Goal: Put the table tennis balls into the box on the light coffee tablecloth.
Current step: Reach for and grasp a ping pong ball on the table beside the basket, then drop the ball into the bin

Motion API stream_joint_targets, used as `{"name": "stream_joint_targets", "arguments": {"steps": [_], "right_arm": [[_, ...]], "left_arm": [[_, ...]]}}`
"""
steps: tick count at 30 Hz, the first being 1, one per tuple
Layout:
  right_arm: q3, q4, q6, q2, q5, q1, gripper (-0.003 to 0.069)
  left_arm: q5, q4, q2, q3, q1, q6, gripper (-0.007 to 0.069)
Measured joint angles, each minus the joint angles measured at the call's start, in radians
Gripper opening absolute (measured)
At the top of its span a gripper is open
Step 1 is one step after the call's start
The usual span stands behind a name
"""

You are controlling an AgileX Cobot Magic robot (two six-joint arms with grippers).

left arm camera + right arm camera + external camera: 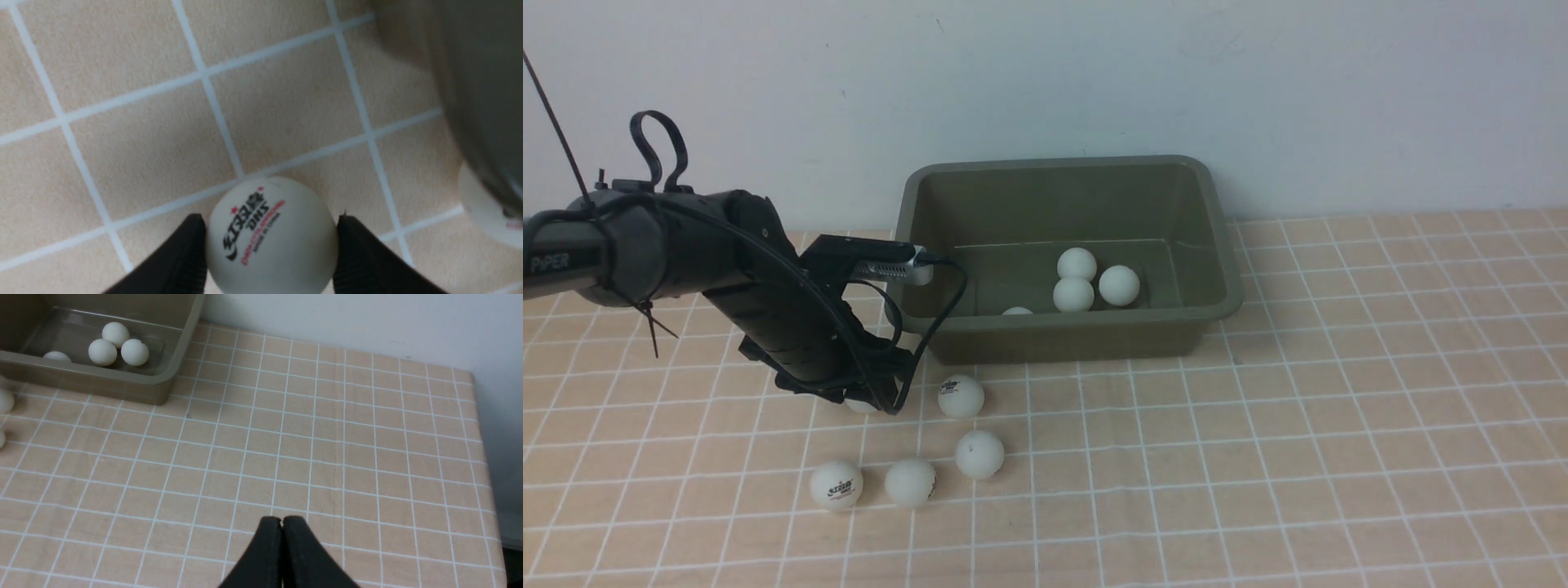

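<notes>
The olive-green box [1225, 269] stands at the back of the light coffee tablecloth [1258, 449]. Several table tennis balls lie in it, among them three close together [1073, 295]. Several more lie on the cloth in front of the box's left end [961, 396], [979, 454], [910, 482], [836, 485]. My left gripper [866, 400] is down at the cloth there. In the left wrist view its fingertips [196, 228] press both sides of a logo-printed ball [271, 237]. My right gripper [282, 519] is shut and empty above bare cloth, out of the front view.
The box's wall [482, 81] and another ball [486, 212] are close beside the left gripper. The white wall [1258, 82] rises right behind the box. The cloth's right edge [486, 465] drops off. The box also shows in the right wrist view [102, 373].
</notes>
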Motion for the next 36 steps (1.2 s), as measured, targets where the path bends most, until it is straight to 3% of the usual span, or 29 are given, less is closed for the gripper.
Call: {"name": "stream_joint_targets", "arguments": {"steps": [8, 12, 22, 36], "right_arm": [[0.0, 0.0, -0.002, 0.0, 0.0, 0.0, -0.0017], [0.0, 0.0, -0.003, 0.0, 0.0, 0.0, -0.0017], [0.0, 0.0, -0.003, 0.0, 0.0, 0.0, -0.0017], [0.0, 0.0, -0.008, 0.0, 0.0, 0.0, -0.0018]], "left_arm": [[0.212, 0.179, -0.055, -0.1, 0.0, -0.147, 0.0319], [0.31, 0.179, -0.063, -0.259, -0.006, -0.221, 0.0319], [0.273, 0.076, 0.006, -0.534, -0.168, -0.101, 0.0319], [0.336, 0.028, 0.279, -0.792, -0.182, -0.098, 0.0332]]}}
